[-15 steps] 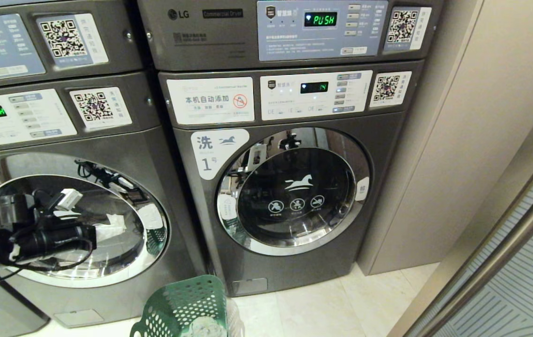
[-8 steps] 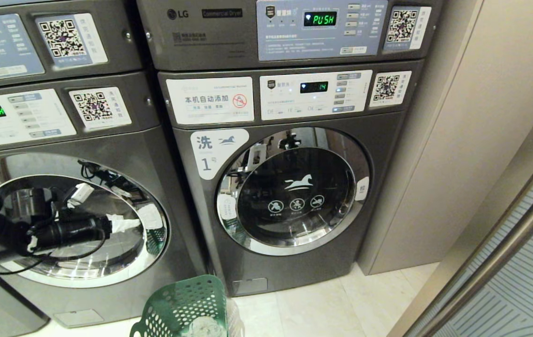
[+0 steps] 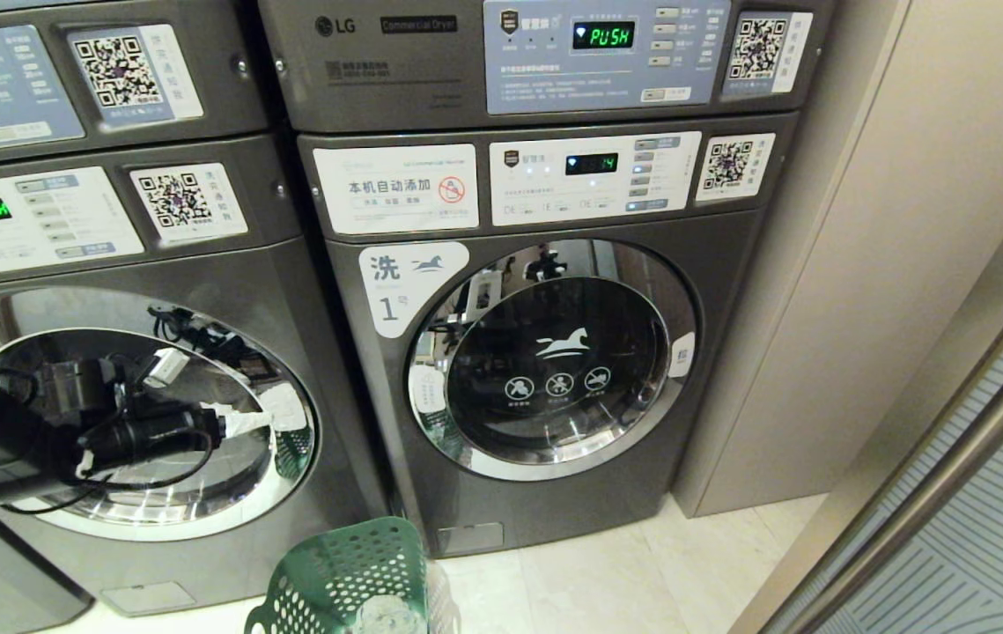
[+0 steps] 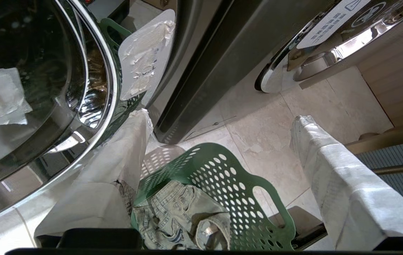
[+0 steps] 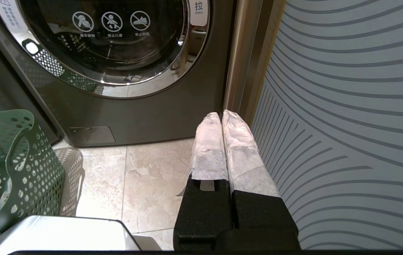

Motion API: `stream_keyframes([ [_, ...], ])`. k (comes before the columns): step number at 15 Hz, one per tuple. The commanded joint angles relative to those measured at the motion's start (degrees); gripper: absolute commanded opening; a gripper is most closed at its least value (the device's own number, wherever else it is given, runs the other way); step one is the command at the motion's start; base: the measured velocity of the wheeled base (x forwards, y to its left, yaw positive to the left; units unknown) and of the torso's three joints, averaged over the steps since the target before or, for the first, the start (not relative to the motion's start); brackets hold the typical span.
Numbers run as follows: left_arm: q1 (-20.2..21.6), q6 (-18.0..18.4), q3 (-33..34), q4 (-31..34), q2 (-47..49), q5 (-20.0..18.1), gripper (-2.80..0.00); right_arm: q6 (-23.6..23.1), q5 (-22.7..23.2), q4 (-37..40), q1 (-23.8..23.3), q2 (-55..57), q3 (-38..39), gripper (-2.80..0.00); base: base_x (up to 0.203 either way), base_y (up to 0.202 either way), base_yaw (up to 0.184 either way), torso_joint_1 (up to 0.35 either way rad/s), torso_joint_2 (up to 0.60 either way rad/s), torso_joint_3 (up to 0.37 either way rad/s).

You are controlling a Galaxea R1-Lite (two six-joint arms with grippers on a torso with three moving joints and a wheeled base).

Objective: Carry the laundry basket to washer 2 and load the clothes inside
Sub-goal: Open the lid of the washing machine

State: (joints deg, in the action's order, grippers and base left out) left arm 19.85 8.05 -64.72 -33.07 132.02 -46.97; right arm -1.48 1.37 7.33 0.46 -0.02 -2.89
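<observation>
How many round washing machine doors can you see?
2. One round door is on the left machine, with the robot's left arm in front of it. The other door is on the machine labelled 1, to its right. More may sit outside the picture.

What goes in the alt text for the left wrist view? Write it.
Open left tool above a green basket holding pale clothes, on a tiled floor. A washer's chrome-ringed door fills one side.
</observation>
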Motion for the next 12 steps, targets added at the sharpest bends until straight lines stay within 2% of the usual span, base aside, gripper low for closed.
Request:
stream_keyframes([
  [1, -0.1, 0.0, -1.8, -0.2, 2.1, -0.2, 0.0, 0.0, 0.0, 0.1, 0.1, 0.1, 0.0, -2.8, 0.0, 0.0, 0.0, 0.0, 0.0, 0.0],
  [9, -0.3, -0.4, -9.1, 0.4, 7.2, -0.1, 0.0, 0.0, 0.0, 0.0, 0.0, 0.0, 0.0, -2.8, 0.0, 0.0, 0.0, 0.0, 0.0, 0.0],
  [10, -0.5, -0.9, -9.5, 0.6, 7.6, -0.2, 0.0, 0.0, 0.0, 0.0, 0.0, 0.0, 0.0, -2.8, 0.0, 0.0, 0.0, 0.0, 0.0, 0.0],
  [12, -1.4, -4.5, -10.0, 0.6, 7.8, -0.2, 0.0, 0.0, 0.0, 0.1, 0.0, 0.0, 0.0, -2.8, 0.0, 0.0, 0.0, 0.0, 0.0, 0.0],
])
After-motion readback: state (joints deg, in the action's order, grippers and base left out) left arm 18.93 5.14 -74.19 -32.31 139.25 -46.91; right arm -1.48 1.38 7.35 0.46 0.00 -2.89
